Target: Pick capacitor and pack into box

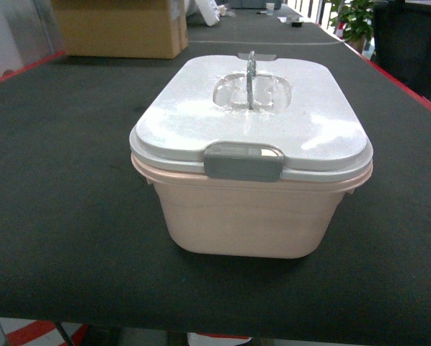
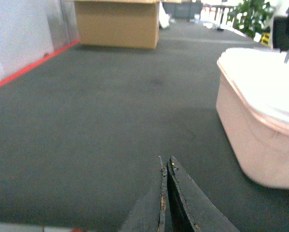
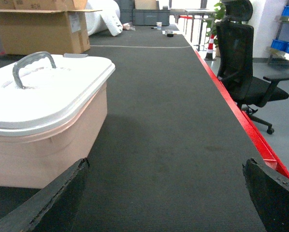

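Box [image 1: 251,216] sits lidded, latch [image 1: 243,161] fastened; left gripper [image 2: 166,193] pressed together, right gripper [image 3: 166,193] spread; unlatch first; capacitor unseen.

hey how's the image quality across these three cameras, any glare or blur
Head view: glare washes out the box lid. Left wrist view: the lid is blown out white, the shut left tool sharp, the background soft. Right wrist view: sharpest, evenly lit; the open right tool fingers blur at the edge.

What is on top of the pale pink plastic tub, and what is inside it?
A whitish-grey lid with a grey handle covers the pale pink plastic tub. Its contents are hidden, and no orange capacitor is visible.
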Tool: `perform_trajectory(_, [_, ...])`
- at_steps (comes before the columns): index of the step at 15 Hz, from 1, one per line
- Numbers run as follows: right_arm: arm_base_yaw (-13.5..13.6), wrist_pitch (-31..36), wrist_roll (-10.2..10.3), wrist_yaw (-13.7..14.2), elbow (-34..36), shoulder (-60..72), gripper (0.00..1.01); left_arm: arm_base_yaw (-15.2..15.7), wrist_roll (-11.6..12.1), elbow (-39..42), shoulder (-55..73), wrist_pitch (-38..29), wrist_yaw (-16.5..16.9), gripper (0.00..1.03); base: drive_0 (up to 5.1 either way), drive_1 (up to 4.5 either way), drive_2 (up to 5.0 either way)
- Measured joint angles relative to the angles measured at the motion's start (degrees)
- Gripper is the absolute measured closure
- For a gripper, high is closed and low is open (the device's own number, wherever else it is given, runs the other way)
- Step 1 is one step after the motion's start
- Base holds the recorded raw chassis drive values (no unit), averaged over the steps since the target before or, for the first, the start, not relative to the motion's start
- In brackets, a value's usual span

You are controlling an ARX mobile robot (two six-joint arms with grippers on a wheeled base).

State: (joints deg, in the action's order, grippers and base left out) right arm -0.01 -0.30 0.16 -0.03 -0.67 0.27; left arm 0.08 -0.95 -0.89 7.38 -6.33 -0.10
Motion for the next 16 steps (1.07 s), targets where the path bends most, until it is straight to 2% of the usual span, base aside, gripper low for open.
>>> perform_trajectory(1, [0.00,0.00,0.00,0.02,0.00,0.00,0.03,0.00,0.00,0.09,-5.75,7.21,0.04,1.01,0.0,0.00,0.0])
perform_trajectory(2, [0.00,0.00,0.00,0.04,0.00,0.00,0.03,0.00,0.02,-0.04,-6.93,5.38,0.15,1.01,0.0,0.00,0.0])
perform_trajectory(3, [0.00,0.04,-0.02,0.04,0.00,0.00,0.03,0.00,0.04,0.09,-6.95,7.06,0.22,1.01,0.0,0.00,0.0])
perform_trajectory(6, [0.00,0.02,0.00,0.02,0.00,0.00,0.03,0.00,0.02,0.09,-6.95,6.56,0.09,1.01,0.0,0.00,0.0])
perform_trajectory(8, [0.00,0.00,0.00,0.02,0.00,0.00,0.03,0.00,0.02,0.09,-6.95,6.58,0.09,0.75,0.0,0.00,0.0])
perform_trajectory(10, [0.00,0.00,-0.02,0.02,0.00,0.00,0.03,0.00,0.02,0.09,-6.95,6.58,0.09,0.43,0.0,0.00,0.0])
perform_trajectory(13, [0.00,0.00,0.00,0.02,0.00,0.00,0.03,0.00,0.02,0.09,-6.95,6.58,0.09,0.05,0.0,0.00,0.0])
perform_trajectory(16, [0.00,0.00,0.00,0.02,0.00,0.00,0.03,0.00,0.11,0.09,-6.95,6.58,0.09,0.05,0.0,0.00,0.0])
